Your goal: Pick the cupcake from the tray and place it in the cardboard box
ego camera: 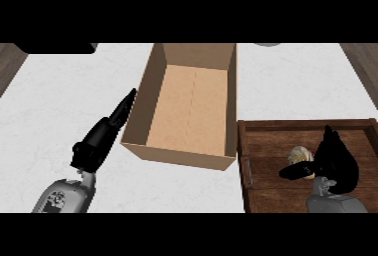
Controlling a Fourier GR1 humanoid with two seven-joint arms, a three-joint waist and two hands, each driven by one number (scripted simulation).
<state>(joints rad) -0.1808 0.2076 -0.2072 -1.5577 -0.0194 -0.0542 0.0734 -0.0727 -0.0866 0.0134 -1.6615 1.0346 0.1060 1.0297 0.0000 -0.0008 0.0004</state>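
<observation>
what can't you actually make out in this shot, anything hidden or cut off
- Cupcake, head view: mostly hidden by the right hand, so contact is unclear.
- Tray: near and right parts cut off by the picture's edges.
- Cardboard box: its near wall hides the floor just behind it.
- Grey object at the top edge: cut off, unidentifiable.

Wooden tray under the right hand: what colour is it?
Dark reddish-brown wooden tray, seen in the head view, the only one.

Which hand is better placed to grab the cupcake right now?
The right hand. It is already over the tray with thumb and fingers around the cupcake. The left hand rests closed on the left side of the box.
</observation>
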